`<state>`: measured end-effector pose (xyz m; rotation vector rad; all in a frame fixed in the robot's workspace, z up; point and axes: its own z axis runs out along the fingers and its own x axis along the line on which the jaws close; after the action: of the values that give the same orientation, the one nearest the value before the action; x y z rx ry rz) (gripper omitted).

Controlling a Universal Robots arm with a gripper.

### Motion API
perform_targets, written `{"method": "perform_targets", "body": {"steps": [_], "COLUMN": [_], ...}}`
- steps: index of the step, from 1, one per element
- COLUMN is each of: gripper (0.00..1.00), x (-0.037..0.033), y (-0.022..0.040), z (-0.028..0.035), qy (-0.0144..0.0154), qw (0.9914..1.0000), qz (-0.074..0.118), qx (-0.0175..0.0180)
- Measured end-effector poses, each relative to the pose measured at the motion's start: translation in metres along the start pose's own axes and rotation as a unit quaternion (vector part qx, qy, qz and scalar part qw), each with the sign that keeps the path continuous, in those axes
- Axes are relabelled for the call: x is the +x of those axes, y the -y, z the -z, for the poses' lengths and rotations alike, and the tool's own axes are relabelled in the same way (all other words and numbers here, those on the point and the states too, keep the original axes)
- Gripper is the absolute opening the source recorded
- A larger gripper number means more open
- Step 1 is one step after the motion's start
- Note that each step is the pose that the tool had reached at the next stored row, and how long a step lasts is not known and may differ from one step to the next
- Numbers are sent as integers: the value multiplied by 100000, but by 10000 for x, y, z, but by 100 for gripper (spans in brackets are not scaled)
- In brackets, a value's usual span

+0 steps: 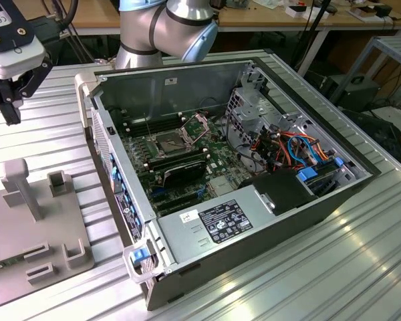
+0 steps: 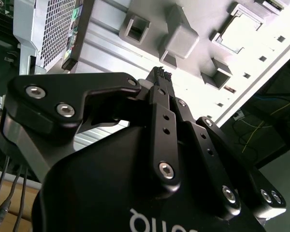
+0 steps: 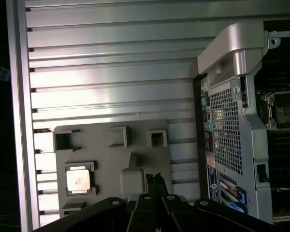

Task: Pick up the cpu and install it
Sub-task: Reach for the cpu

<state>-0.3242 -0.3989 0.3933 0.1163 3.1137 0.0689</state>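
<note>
The cpu [image 3: 79,180] is a small square chip with a silver lid. It lies in a square pocket of the grey fixture plate [image 3: 111,154] on the table. My gripper [image 1: 12,115] hangs above the table beyond the fixture plate [image 1: 33,234], at the exterior view's left. Its black fingers [image 2: 160,77] are pressed together with nothing between them, and the gripper [image 3: 154,179] is apart from the chip. Inside the open computer case [image 1: 207,221] the motherboard socket [image 1: 168,141] is uncovered, with its metal load plate [image 1: 199,123] swung up.
The fixture plate carries raised grey blocks [image 1: 23,190] and small brackets [image 1: 73,251]. The case's perforated rear panel [image 3: 224,130] stands right beside the plate. Memory sticks [image 1: 177,160], coloured cables [image 1: 297,147] and a power supply [image 1: 217,224] fill the case. The table top is ribbed aluminium [image 1: 307,281].
</note>
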Motion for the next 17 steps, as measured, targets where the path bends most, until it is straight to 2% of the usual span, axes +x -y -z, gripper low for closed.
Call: {"method": "perform_targets", "body": {"steps": [11,17], "gripper": [11,11], "x": [10,87], "y": [2,8], "z": [-26,-41], "qy": [-1,2], "qw": [100000,100000], "qz": [-9,-12], "qx": [6,5]}}
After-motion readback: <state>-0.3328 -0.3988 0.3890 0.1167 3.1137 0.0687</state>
